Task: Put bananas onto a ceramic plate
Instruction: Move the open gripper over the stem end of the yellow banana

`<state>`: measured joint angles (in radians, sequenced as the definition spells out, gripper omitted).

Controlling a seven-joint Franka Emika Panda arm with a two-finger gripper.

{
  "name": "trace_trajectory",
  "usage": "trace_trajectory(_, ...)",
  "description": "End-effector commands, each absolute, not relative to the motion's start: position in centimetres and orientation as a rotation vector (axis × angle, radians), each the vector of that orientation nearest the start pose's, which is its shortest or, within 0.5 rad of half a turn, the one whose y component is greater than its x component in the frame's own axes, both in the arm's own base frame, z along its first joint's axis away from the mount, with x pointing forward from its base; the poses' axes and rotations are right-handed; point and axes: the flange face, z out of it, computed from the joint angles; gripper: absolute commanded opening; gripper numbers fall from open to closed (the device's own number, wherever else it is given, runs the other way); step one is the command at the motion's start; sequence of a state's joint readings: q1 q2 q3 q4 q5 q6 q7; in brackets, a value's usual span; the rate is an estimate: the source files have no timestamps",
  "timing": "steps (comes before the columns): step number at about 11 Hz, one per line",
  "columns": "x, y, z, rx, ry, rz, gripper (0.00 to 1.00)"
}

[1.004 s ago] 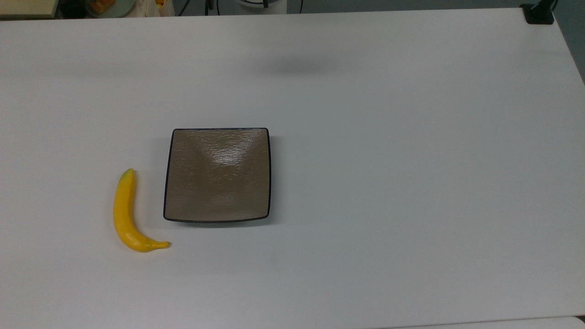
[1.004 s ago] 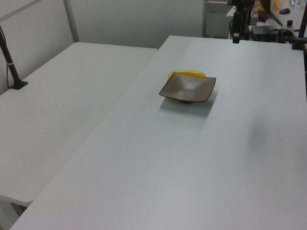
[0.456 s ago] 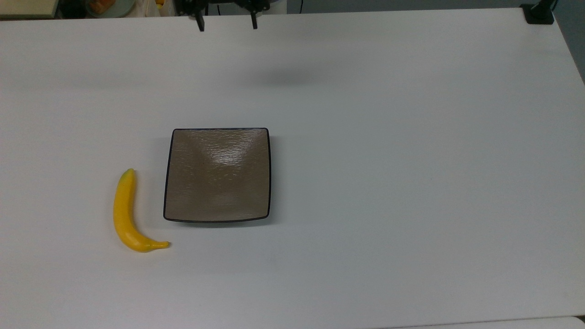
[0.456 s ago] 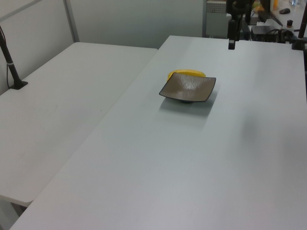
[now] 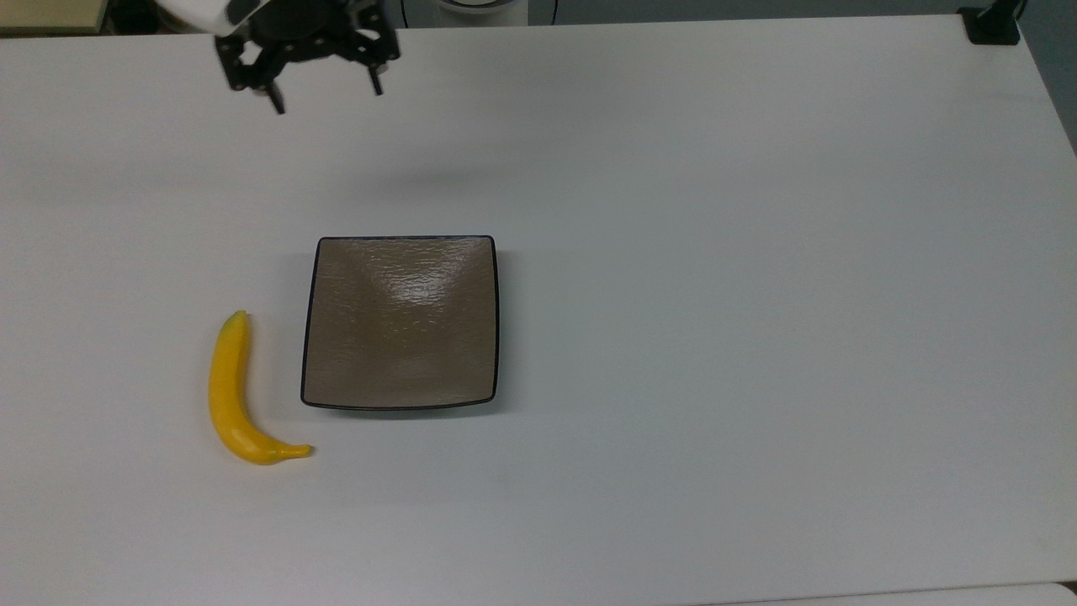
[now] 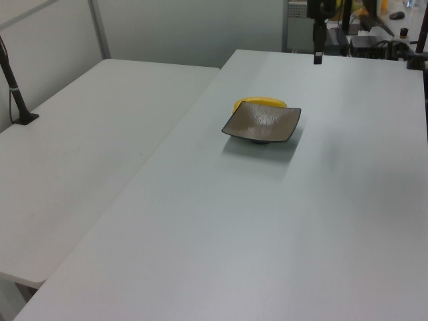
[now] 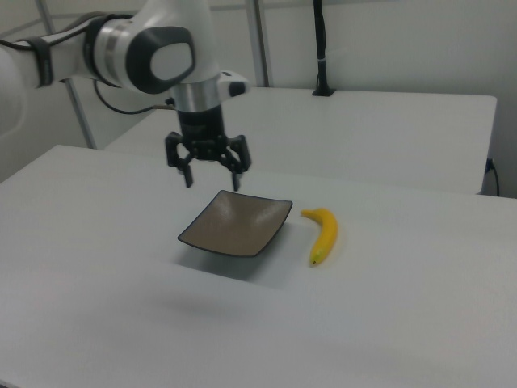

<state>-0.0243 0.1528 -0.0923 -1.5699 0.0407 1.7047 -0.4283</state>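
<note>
A bright yellow banana [image 5: 234, 396] lies on the white table [image 5: 715, 295], just off the plate's left side in the top view. It also shows as the banana [image 7: 322, 234] to the plate's right in the right view, and its edge peeks out as the banana [image 6: 261, 101] behind the plate in the left view. The square brown-taupe ceramic plate [image 5: 400, 321] with a dark rim sits bare; it is the plate [image 7: 236, 223] and the plate [image 6: 262, 122]. My gripper [image 5: 326, 94] hangs open in the air near the table's far edge, well above and apart from both; in the right view the gripper [image 7: 212, 179] hovers over the plate's far side.
A black clamp post [image 5: 993, 25] stands at the top view's upper right corner. A second white table [image 6: 87, 147] adjoins at the left view's left, with a black post [image 6: 17, 100] on it. Clutter [image 6: 374, 33] lies beyond the far edge.
The gripper has come in from the table's far edge, moving toward the top view's left and further over the table. Banana and plate have stayed put.
</note>
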Motion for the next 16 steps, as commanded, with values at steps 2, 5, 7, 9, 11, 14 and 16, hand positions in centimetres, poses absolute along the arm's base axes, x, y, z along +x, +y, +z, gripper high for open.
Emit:
trace_trajectory(2,66.1,-12.4,52.9,-3.123,-0.447,-0.088,1.00)
trace_trajectory(5,68.3,-15.8,50.2,-3.165,-0.376,-0.241,1.00)
trace_trajectory(7,70.3,-17.3,47.0,-3.192,-0.337,-0.368,1.00)
trace_trajectory(9,71.9,-17.8,44.2,-3.201,-0.317,-0.494,1.00)
trace_trajectory(11,72.9,-18.4,41.1,-3.210,-0.304,-0.534,1.00)
trace_trajectory(14,74.2,-18.5,35.8,-3.213,-0.303,-0.577,1.00)
trace_trajectory(16,74.7,-17.8,33.7,-3.204,-0.315,-0.641,1.00)
